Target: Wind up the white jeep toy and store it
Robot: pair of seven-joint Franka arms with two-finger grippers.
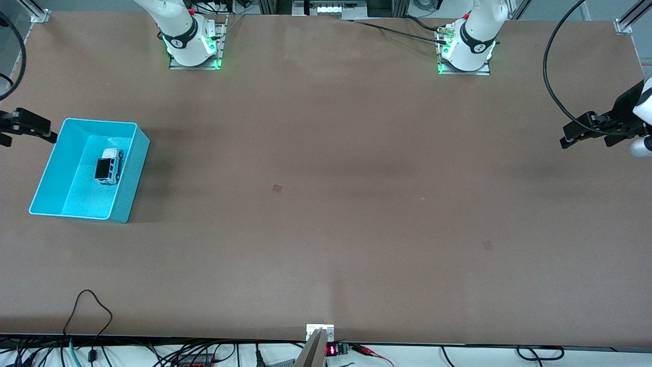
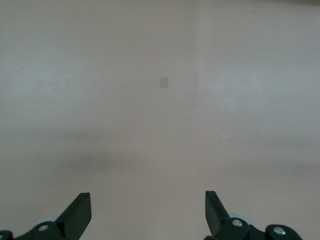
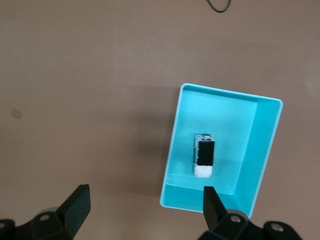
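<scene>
Front view: white jeep toy point(image 1: 108, 166) in cyan bin point(image 1: 46, 178) (both pincers wide, empty: left pincer point(image 1: 564, 141), right pincer point(image 1: 51, 135)).

Brown table point(image 1: 326, 204): cyan bin point(image 1: 51, 176) at right arm's end.

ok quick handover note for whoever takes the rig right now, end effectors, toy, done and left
Left end effector: open, empty, up at the left arm's end of the table.
Right end effector: open, empty, by the rim of the cyan plastic bin at the right arm's end.
Small white jeep toy with black roof: lying inside the bin, untouched by either end effector.
Done: toy is stored. Whether it was wound cannot be told.
Left: seemingly nothing beyond parking the arms.
</scene>
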